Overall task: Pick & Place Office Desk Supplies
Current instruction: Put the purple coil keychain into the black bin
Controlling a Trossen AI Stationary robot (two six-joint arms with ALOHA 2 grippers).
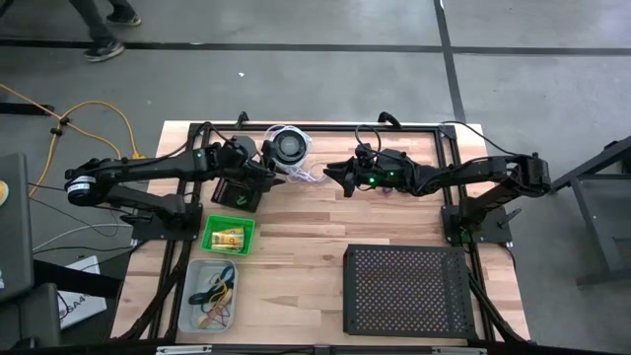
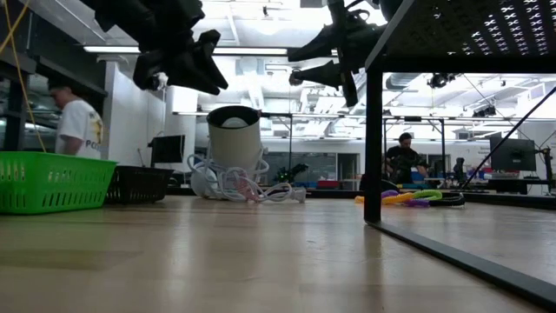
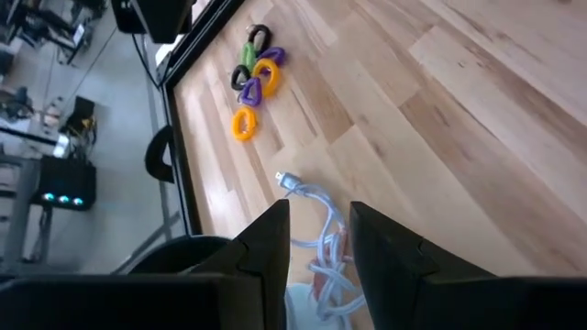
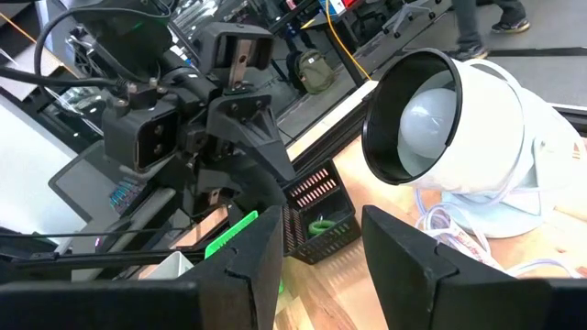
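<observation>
Several small rings (image 3: pixel 252 75), orange, purple, green and black, lie in a cluster on the wooden table near its far rail; in the low view they show as rings (image 2: pixel 408 197) behind the tray's leg. One green ring (image 4: pixel 321 226) lies in a small black basket (image 1: pixel 237 192). My left gripper (image 1: pixel 268 170) hangs part open to the right of that basket, nothing between its fingers (image 3: pixel 316 247). My right gripper (image 1: pixel 332 174) hovers part open to the right of the lamp, pointing level at the left gripper, empty (image 4: pixel 321 257).
A white lamp (image 1: pixel 289 148) with a coiled white cord (image 3: pixel 316 220) stands at the far middle between the grippers. A green basket (image 1: pixel 229 235) holds yellow packets, and a clear bin (image 1: pixel 212 296) holds cables. A black perforated tray (image 1: pixel 406 291) stands at near right.
</observation>
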